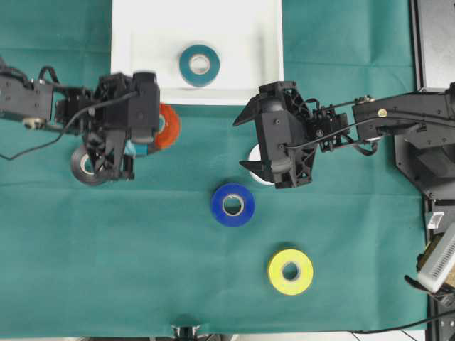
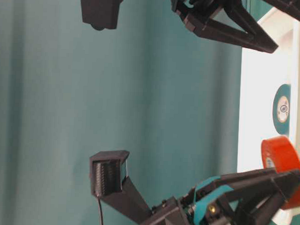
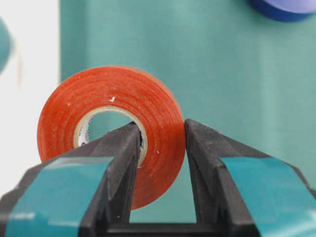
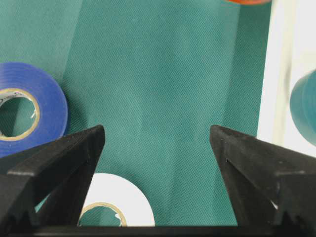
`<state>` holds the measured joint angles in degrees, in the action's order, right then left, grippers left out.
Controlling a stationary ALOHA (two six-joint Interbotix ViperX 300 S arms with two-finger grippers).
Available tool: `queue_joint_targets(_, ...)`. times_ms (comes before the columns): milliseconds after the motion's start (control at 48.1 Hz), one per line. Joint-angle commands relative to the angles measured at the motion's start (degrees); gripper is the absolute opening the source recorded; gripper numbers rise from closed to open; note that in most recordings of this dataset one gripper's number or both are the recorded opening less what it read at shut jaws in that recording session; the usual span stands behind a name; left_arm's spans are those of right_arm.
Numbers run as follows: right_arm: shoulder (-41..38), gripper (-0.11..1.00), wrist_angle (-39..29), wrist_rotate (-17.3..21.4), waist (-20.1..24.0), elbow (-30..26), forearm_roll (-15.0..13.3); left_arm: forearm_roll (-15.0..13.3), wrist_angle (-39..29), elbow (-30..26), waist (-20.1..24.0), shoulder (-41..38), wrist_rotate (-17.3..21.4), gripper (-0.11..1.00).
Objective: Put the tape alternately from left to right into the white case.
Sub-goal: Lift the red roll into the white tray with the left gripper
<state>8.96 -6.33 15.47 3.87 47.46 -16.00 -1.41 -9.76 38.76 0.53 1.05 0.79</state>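
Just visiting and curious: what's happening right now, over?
Left end effector shut on red-orange roll. Right end effector open above white roll. Teal roll in white case.

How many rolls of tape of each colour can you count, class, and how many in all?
Teal roll: 1
Red-orange roll: 1
Black roll: 1
White roll: 1
Blue roll: 1
Yellow roll: 1
Total: 6

Worktop (image 1: 355, 270) covered edge to edge in a teal-green cloth (image 1: 142, 270) with faint fold creases, even bright overhead light with soft shadows, dark metal frame (image 1: 435, 42) along the right side, pale floor strip below the front edge
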Motion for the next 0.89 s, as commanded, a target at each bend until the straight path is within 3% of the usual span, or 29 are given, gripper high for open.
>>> queue_joint_targets(0, 1.1, 0.74, 0.6, 0.1, 0.1, -0.4, 0.0, 0.2, 0.3, -0.6, 2.4, 1.3, 1.1, 0.27)
queue_joint_targets(457, 1.1, 0.73, 1.8, 0.1, 0.1, -0.2, 0.1, 0.2, 0.3, -1.9, 16.3, 0.3, 9.8, 0.28)
queue_joint_targets(873, 1.1, 0.73, 2.6, 0.1, 0.1, 0.2, 0.0, 0.2, 0.6, -4.8, 21.4, -4.3, 11.9, 0.28)
